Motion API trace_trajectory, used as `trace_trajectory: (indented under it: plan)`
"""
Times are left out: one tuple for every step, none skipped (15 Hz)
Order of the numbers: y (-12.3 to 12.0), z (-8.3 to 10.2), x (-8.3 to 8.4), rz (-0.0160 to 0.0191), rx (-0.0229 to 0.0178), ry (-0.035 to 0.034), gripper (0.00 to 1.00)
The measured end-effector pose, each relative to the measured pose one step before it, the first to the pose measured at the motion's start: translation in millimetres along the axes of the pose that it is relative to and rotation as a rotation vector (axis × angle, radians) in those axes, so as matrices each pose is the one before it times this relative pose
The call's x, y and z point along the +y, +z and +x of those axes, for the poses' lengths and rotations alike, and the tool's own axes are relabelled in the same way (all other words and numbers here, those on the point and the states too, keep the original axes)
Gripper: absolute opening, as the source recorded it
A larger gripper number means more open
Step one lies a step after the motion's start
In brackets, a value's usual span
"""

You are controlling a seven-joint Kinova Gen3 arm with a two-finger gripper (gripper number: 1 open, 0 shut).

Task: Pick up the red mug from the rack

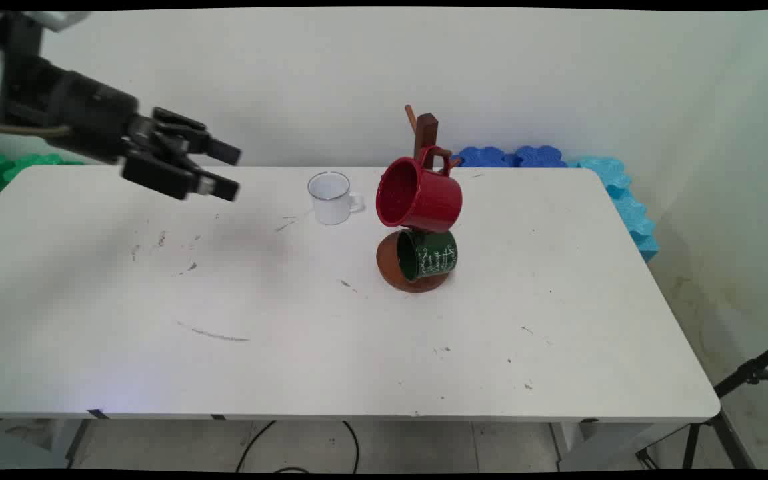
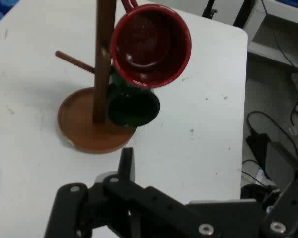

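Hovering above the left part of the white table (image 1: 357,347) in the main view, the black gripper (image 1: 224,172) points rightward with its two fingers spread apart and nothing between them. Nearest to it stands a small white enamel mug (image 1: 331,198), upright near the far edge, its handle turned right. Just beyond is a wooden mug tree (image 1: 426,133) on a round base. A red mug (image 1: 417,195) hangs from an upper peg with its mouth facing the gripper, and a green mug (image 1: 427,254) with pale lettering hangs just below it, nearly touching. Blue foam tiles (image 1: 524,157) lie behind the table's far edge.

In the hand view, the gripper (image 2: 126,166) rises from the bottom edge, empty, well apart from the mug tree (image 2: 103,59). The red mug (image 2: 151,44) shows its open mouth, and the green mug (image 2: 134,104) sits under it, against the post. One bare peg sticks out on the other side.

These mugs look rigid and light, with glossy, likely slippery walls. Judging from this, the rim or the handle would give the surest hold.
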Motion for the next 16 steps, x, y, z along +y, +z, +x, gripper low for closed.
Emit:
trace_trajectory:
  plan:
    - [8.90, 4.51, 5.06, 0.00655, -0.00112, -0.00365, 1.00]
    - [7.94, 3.36, 4.22, 0.00583, -0.00131, -0.00283, 1.00]
    - [5.58, 2.05, 2.64, 0.00525, -0.00034, -0.00183, 1.00]
    - [8.57, 2.66, 3.91, 0.00719, -0.00140, -0.00242, 1.00]
    - [6.03, 1.58, 2.53, 0.00613, -0.00024, -0.00187, 1.00]
    - [10.96, 2.51, 4.40, 0.01007, -0.00185, -0.00234, 1.00]
    - [10.21, 1.99, 3.69, 0.00870, -0.00250, -0.00192, 1.00]
    - [11.88, 2.16, 4.46, 0.01035, -0.00122, -0.00367, 1.00]
    - [8.63, 1.27, 3.46, 0.00668, -0.00185, -0.00249, 1.00]
    - [8.66, 1.43, 3.53, 0.00640, -0.00023, -0.00141, 1.00]
    - [12.08, 2.09, 5.00, 0.00718, -0.00058, -0.00043, 1.00]
    - [10.03, 1.86, 4.48, 0.00619, -0.00062, 0.00051, 1.00]
    - [11.58, 2.50, 4.85, 0.00786, 0.00069, 0.00149, 1.00]
    - [11.20, 2.11, 4.59, 0.00783, -0.00017, 0.00140, 1.00]
    - [9.40, 1.79, 3.52, 0.00721, -0.00017, 0.00134, 1.00]
    - [10.62, 2.20, 3.55, 0.00936, 0.00072, 0.00104, 1.00]
